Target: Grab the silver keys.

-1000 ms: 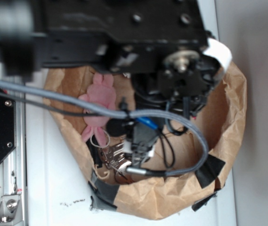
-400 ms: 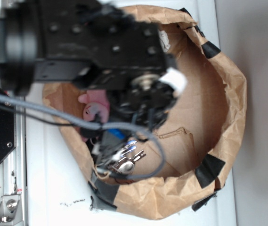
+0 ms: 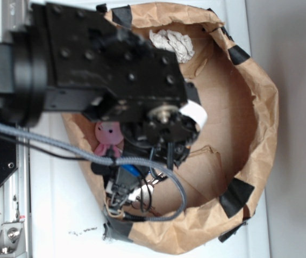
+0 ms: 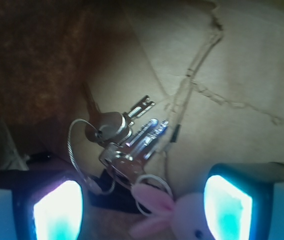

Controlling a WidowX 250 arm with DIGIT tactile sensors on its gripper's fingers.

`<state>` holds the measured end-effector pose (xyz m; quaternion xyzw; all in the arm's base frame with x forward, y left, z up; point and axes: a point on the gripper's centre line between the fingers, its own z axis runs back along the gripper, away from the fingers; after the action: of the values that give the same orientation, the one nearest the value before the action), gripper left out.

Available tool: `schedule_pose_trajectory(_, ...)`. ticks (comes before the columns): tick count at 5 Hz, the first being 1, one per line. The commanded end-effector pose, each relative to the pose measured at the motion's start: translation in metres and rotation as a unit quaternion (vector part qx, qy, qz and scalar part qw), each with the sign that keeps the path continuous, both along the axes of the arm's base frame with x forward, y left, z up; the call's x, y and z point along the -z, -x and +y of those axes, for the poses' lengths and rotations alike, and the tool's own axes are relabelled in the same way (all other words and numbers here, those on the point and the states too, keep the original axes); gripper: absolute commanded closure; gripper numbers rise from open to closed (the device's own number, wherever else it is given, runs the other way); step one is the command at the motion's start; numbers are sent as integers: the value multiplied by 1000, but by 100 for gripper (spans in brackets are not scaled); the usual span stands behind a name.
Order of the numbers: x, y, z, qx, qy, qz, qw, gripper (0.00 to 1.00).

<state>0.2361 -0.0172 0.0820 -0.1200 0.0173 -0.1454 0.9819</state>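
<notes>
Silver keys, wire-ringed beside pink bunny: end effector spread; centre over metal cluster, descend, then close.

Brown paper tub on a white tabletop

A white table carries a low tub of crumpled brown paper, its rim patched with strips of black tape. On the tub's cardboard floor lie the silver keys on a thin wire ring, linked to a pink plush bunny (its head also peeks out in the exterior view). A crumpled off-white paper ball sits near the far rim. Small dark specks, perhaps debris, dot the table beside the tub.
</notes>
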Motion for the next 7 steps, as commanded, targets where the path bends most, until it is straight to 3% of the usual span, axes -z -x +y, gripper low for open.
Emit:
schedule_pose_trajectory(1, -5, -12, -10, 2, 1, -17, 1000, 0)
schedule_pose_trajectory(3, -12, -23, -3, -18, 0, -37, 999, 0)
schedule_pose_trajectory(5, -2, -12, -12, 8, -5, -32, 999, 0)
schedule_pose_trajectory(7, 0, 4, -22, 42, 14, -13, 999, 0)
